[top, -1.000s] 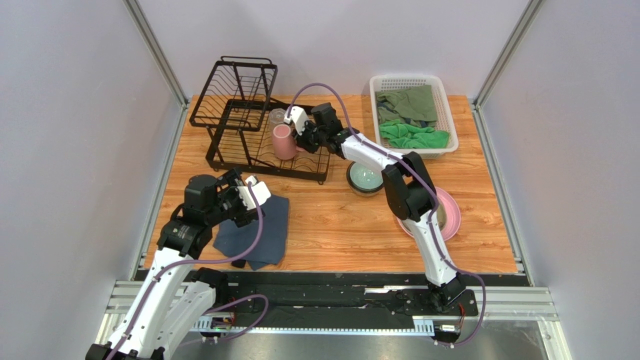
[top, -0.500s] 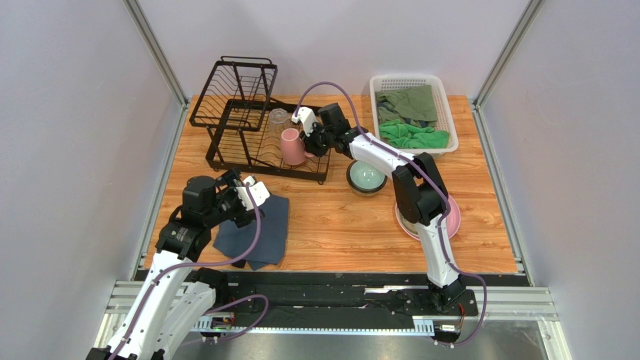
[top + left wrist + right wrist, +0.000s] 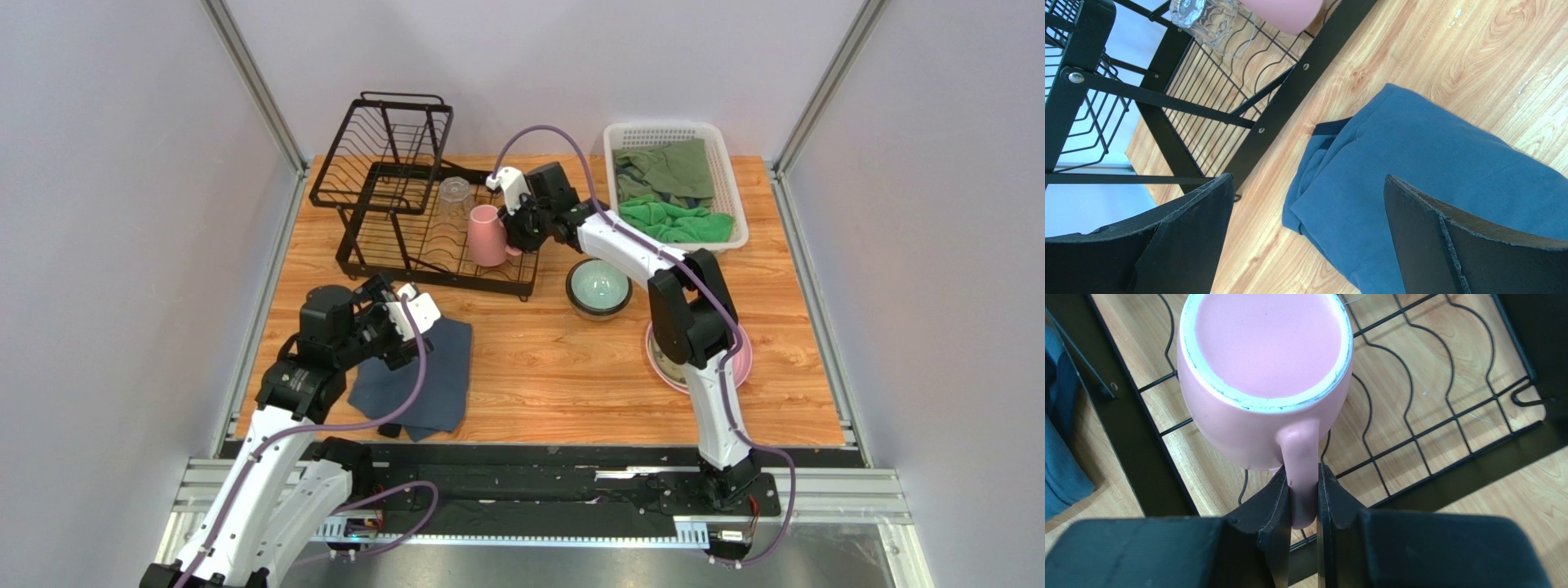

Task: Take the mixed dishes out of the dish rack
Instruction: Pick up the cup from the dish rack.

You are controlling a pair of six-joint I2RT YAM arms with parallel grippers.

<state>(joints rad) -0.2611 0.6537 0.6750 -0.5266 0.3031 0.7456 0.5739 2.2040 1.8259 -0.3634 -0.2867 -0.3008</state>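
A light-grained wooden tabletop [image 3: 552,368] filled the centre of the frame, boxed in by plain pale grey walls. A back panel [image 3: 552,61] ran across the top, and a left panel [image 3: 111,245] and a right panel [image 3: 932,245] slanted down either edge. An aluminium post [image 3: 255,86] rose at upper left, and a second post [image 3: 828,86] at upper right. Along the bottom, a black mounting plate [image 3: 552,484] lay on silver rails [image 3: 859,496] above a dull grey surface [image 3: 552,566]. The light was soft and even, and shadows on the wood stayed faint.
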